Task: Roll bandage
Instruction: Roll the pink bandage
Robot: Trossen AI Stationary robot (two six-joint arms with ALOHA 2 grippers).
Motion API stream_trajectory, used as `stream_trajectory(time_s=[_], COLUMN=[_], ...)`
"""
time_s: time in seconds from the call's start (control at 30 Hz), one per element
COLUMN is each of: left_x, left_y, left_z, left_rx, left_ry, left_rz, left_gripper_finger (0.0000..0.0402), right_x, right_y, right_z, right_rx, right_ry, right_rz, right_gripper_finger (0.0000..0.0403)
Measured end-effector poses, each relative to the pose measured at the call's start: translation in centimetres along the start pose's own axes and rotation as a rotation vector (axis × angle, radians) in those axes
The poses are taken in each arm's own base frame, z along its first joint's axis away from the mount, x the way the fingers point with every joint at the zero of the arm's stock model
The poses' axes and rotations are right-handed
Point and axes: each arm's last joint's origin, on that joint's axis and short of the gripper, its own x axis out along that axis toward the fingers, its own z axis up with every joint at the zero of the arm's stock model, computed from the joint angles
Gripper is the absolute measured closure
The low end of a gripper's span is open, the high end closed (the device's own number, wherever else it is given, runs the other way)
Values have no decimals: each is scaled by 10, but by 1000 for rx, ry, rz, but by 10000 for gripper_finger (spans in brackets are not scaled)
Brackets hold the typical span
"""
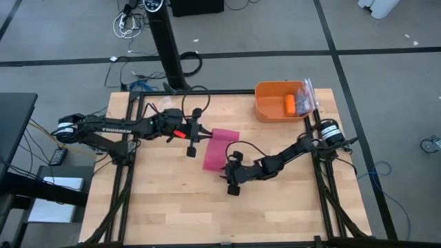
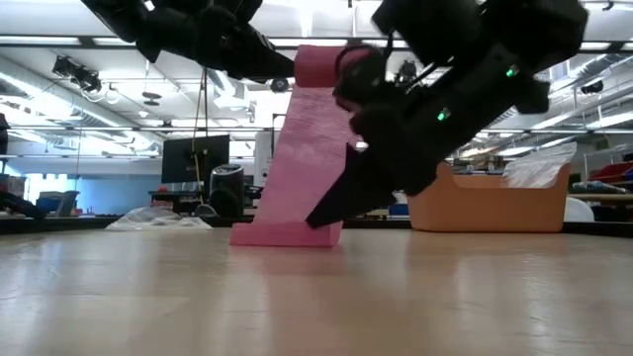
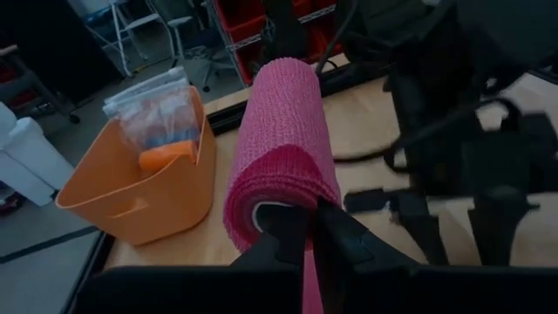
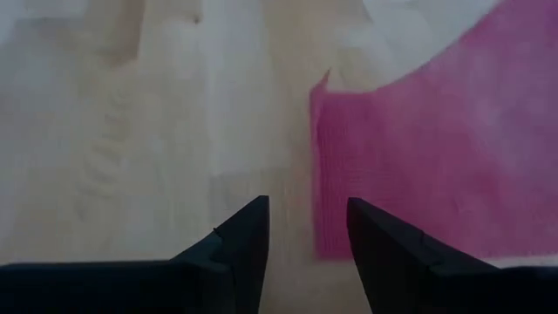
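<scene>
Pink bandage (image 3: 283,148) is partly rolled, and my left gripper (image 3: 301,228) is clamped on the end of the roll, holding it above the table (image 1: 165,200). From the roll a flat band slopes down to the wood near the middle. My right gripper (image 4: 307,228) hovers low at the band's loose end, fingers apart. An orange bin (image 1: 272,109) sits at the far right corner.
</scene>
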Motion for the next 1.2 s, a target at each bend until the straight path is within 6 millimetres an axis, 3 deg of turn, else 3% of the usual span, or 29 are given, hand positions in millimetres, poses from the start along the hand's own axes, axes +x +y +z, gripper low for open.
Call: stream_trajectory(time_s=[0.27, 0.5, 0.8, 1.2], left_x=[0, -3, -12, -15], left_y=[0, 7, 21, 30], left_z=[0, -2, -1, -9], left_rx=[2, -6, -11, -51], left_ry=[-2, 10, -2, 11], left_rz=[1, 23, 81, 40], left_gripper_finger=[389, 389, 389, 389], right_x=[13, 3, -50, -131], right_y=[-4, 5, 40, 50], right_z=[-9, 2, 44, 101], right_rx=[27, -36, -103, -158], right_ry=[41, 3, -91, -168], right_rz=[35, 66, 192, 27], right_gripper_finger=[263, 391, 399, 401])
